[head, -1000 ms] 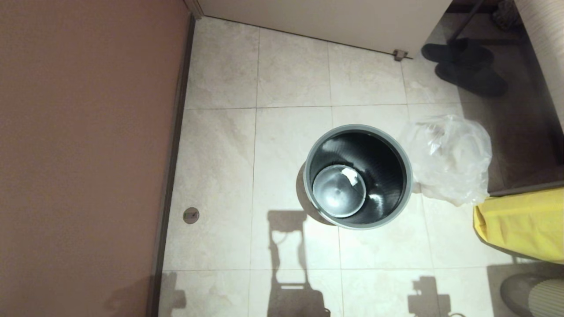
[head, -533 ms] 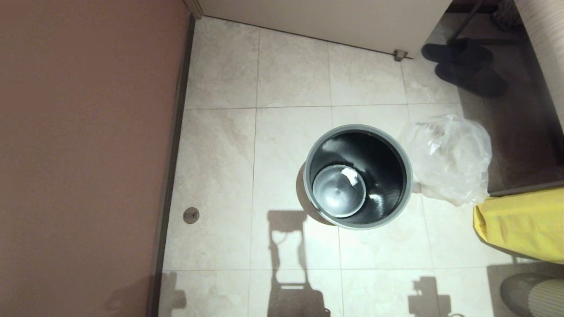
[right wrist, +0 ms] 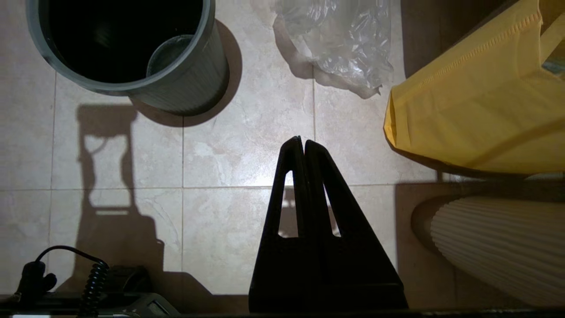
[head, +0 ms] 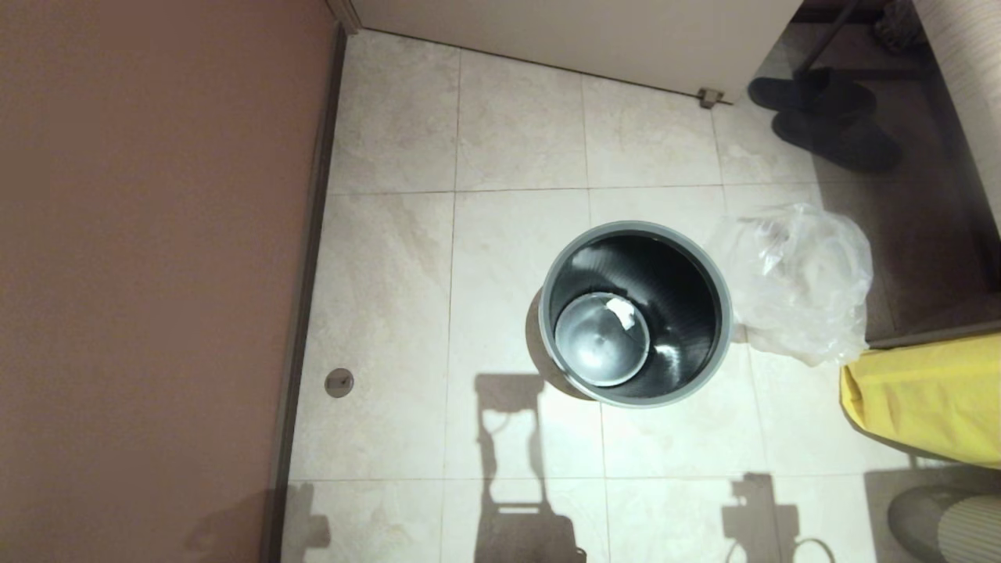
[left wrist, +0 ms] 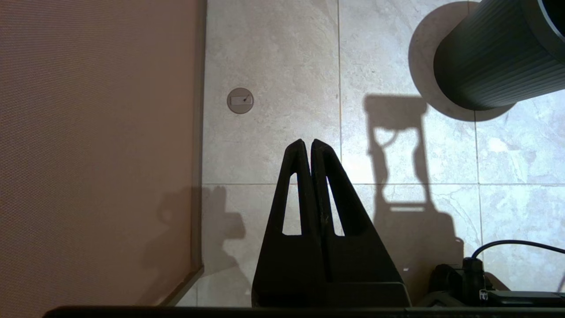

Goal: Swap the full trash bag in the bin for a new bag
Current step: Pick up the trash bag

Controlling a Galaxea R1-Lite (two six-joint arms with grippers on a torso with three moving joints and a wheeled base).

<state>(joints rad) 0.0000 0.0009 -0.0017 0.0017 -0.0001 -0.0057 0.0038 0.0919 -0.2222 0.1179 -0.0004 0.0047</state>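
Observation:
The round grey bin (head: 723, 328) stands on the tiled floor with no bag in it; a scrap of white paper (head: 622, 310) lies on its shiny bottom. The clear crinkly new bag (head: 798, 281) lies on the floor right of the bin, a little apart from it. My left gripper (left wrist: 307, 142) hangs shut and empty over bare tiles, near side and left of the bin (left wrist: 494, 57). My right gripper (right wrist: 300, 139) is shut and empty too, above the floor nearer me than the bag (right wrist: 340, 39) and bin (right wrist: 185, 88). Neither gripper itself shows in the head view, only their shadows.
A reddish wall (head: 148, 274) runs along the left. An opaque yellow bag (head: 923, 399) sits at the right, with a ribbed pale cylinder (head: 966, 528) below it. Black slippers (head: 829, 117) lie at the back right. A round floor plug (head: 339, 382) sits near the wall.
The right arm's shadow at the bottom edge of the floor has shifted slightly and grown. The bin, the bags and the left arm's shadow are unchanged.

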